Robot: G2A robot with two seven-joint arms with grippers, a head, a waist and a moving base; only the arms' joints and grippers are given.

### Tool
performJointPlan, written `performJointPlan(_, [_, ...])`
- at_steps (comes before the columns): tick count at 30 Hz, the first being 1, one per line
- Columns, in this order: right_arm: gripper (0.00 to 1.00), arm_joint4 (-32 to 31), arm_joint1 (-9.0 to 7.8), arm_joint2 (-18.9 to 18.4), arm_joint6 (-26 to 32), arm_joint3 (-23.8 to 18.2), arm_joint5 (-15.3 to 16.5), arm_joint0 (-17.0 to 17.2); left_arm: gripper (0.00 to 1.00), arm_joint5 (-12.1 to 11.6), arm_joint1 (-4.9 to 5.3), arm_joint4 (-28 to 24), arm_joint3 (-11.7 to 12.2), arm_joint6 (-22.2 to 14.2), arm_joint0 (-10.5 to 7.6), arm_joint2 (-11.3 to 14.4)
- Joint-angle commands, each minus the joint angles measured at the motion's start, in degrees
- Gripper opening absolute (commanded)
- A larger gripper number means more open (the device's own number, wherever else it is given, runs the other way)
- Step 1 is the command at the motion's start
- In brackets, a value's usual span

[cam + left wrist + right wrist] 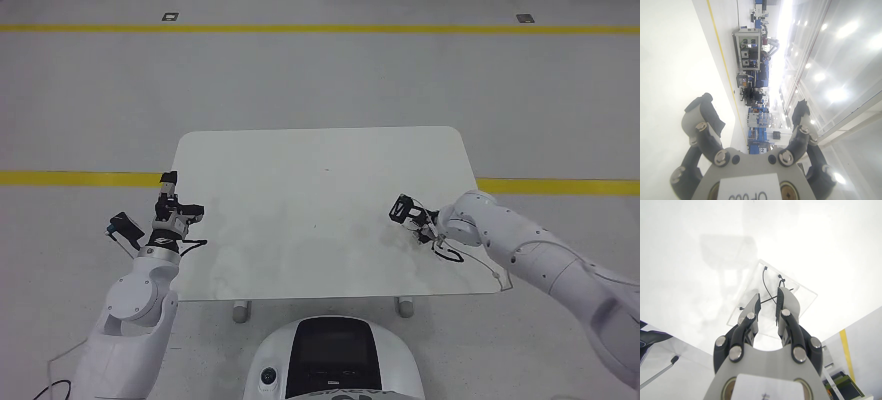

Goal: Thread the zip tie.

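Note:
Black zip ties lie crossed in a clear flat tray [807, 294] on the white table [320, 180]. One zip tie [763, 281] curves, and a straighter zip tie [767, 300] crosses it. A third zip tie [781, 280] lies by one fingertip. My right gripper [769, 291] hangs open just above them with nothing held; in the top view the right gripper [402, 210] is at the table's right side. My left gripper [753, 99] is open and empty, pointing out over the room, at the table's left edge in the top view [168, 185].
The table's edge [687, 346] runs close behind the right gripper, with floor and a yellow line [847, 351] beyond. Yellow floor lines [320, 28] cross behind the table. Benches and racks [749, 53] stand far off in the room.

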State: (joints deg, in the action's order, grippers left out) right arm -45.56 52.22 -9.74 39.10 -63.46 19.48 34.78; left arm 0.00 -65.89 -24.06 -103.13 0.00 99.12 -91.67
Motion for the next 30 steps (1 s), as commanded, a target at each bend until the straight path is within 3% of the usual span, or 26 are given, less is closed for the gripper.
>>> performJointPlan(1, [0.24,0.59,0.28,0.00,-0.34,0.36,0.00,0.15,1.00,0.00,0.00,0.00,0.00,0.00,0.00,0.00])
performJointPlan(7, [0.25,1.14,0.83,0.00,-0.17,1.55,0.00,0.14,1.00,0.00,0.00,0.00,0.00,0.00,0.00,0.00])
performJointPlan(16, [0.16,1.87,1.83,0.00,0.85,3.32,0.00,-0.01,1.00,0.00,0.00,0.00,0.00,0.00,0.00,0.00])
performJointPlan(22, [0.00,2.14,2.23,0.00,1.26,3.92,0.00,-0.12,1.00,0.00,0.00,0.00,0.00,0.00,0.00,0.00])
performJointPlan(30, [0.00,1.66,2.02,0.00,1.14,3.60,0.00,-0.32,1.00,0.00,0.00,0.00,0.00,0.00,0.00,0.00])
